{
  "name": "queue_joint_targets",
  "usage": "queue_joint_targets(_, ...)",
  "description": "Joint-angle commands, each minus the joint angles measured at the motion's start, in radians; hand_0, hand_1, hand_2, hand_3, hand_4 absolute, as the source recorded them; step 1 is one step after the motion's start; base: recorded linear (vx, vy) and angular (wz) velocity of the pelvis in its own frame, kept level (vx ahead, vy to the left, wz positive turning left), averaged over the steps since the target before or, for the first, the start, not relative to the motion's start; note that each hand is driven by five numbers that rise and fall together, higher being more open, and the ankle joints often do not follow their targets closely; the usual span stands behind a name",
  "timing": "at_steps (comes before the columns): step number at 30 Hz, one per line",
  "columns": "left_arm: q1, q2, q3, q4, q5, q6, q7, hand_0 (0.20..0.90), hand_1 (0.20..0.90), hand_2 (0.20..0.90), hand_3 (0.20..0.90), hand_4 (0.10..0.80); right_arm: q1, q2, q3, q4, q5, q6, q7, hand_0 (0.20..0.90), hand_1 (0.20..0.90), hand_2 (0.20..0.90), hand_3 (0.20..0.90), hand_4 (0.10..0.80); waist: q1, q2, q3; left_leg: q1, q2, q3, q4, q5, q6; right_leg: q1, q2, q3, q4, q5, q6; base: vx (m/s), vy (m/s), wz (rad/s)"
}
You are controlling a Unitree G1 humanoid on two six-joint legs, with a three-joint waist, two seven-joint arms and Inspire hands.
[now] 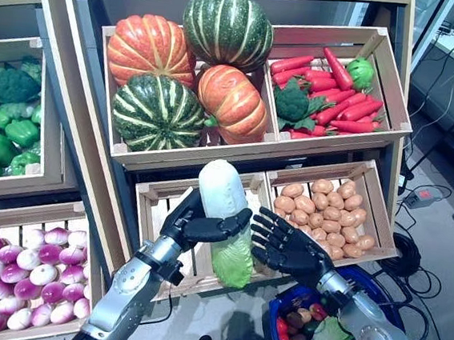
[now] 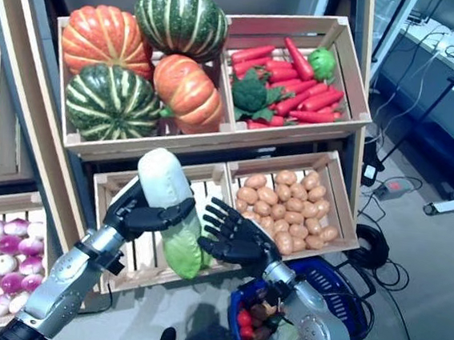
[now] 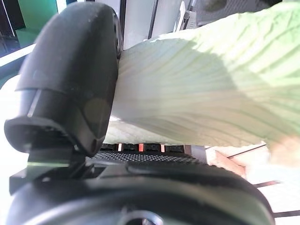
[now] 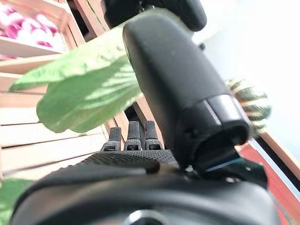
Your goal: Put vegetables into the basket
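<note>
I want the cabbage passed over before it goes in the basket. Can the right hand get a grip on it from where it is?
Probably yes. The right hand is open, fingers spread beside the napa cabbage that the left hand holds, with nothing between them.

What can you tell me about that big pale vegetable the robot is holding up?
It looks like a napa cabbage: a smooth white stalk end on top, crinkled green leaves hanging below. It is held nearly upright in the air before the slatted crate. The left robot hand curls round its middle; the right robot hand, fingers spread, is beside its leaves.
</note>
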Motion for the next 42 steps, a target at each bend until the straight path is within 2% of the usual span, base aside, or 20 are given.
queue_joint_targets(1,-0.124,-0.019,0.053,-0.103,-0.044,-0.122,-0.009,0.3,0.3,0.3,0.3,0.4,-0.037,0.006,-0.03,-0.13,0.104,-0.077,0.061,0.9,0.9,0.9,0.9,0.8,0.003,-0.043,-0.086,0.019,0.015,0.023,0.008,-0.072,-0.025,0.036,-0.075,0.012,0.001,0.001,0.039,0.0,0.0,0.0)
queue_joint_targets(9,-0.154,-0.024,-0.006,-0.105,-0.039,-0.113,-0.046,0.3,0.3,0.3,0.3,0.4,-0.06,-0.003,0.07,-0.133,0.064,0.017,0.14,0.9,0.9,0.9,0.9,0.8,0.006,-0.043,-0.093,0.015,0.017,0.022,0.008,-0.072,-0.027,0.032,-0.074,0.016,0.001,-0.001,0.04,0.0,0.0,0.0)
queue_joint_targets(16,-0.173,-0.01,-0.058,-0.118,-0.052,-0.1,-0.092,0.3,0.3,0.3,0.3,0.4,-0.076,-0.027,0.145,-0.116,0.031,0.07,0.147,0.9,0.9,0.9,0.9,0.8,0.009,-0.042,-0.094,0.015,0.017,0.022,0.008,-0.07,-0.026,0.032,-0.075,0.018,0.002,-0.001,0.041,0.0,0.0,0.0)
queue_joint_targets(25,-0.199,0.015,-0.139,-0.136,-0.157,-0.026,-0.277,0.3,0.3,0.3,0.3,0.4,-0.107,-0.046,0.203,-0.1,0.017,0.109,0.141,0.9,0.9,0.9,0.9,0.8,0.008,-0.039,-0.103,0.014,0.016,0.02,0.008,-0.068,-0.023,0.03,-0.075,0.029,0.002,0.004,0.045,0.0,0.0,0.0)
queue_joint_targets(29,-0.209,0.015,-0.174,-0.155,-0.184,-0.017,-0.322,0.3,0.3,0.3,0.3,0.4,-0.118,-0.047,0.23,-0.094,0.01,0.13,0.117,0.9,0.9,0.9,0.9,0.8,0.007,-0.038,-0.109,0.015,0.016,0.021,0.008,-0.067,-0.021,0.03,-0.074,0.034,0.001,0.005,0.046,0.0,0.0,0.0)
queue_joint_targets(35,-0.217,0.015,-0.194,-0.176,-0.183,-0.038,-0.367,0.3,0.3,0.3,0.3,0.4,-0.121,-0.053,0.251,-0.088,-0.022,0.177,0.107,0.9,0.9,0.9,0.9,0.8,0.004,-0.04,-0.116,0.011,0.017,0.023,0.008,-0.065,-0.019,0.026,-0.073,0.041,0.002,0.007,0.046,0.0,0.0,0.0)
queue_joint_targets(42,-0.235,0.007,-0.191,-0.199,-0.193,-0.092,-0.35,0.3,0.3,0.3,0.3,0.4,-0.124,-0.05,0.279,-0.058,-0.052,0.223,0.137,0.9,0.9,0.9,0.9,0.8,0.006,-0.043,-0.119,0.01,0.016,0.021,0.008,-0.064,-0.018,0.027,-0.072,0.043,0.002,0.007,0.044,0.003,0.001,-0.06)
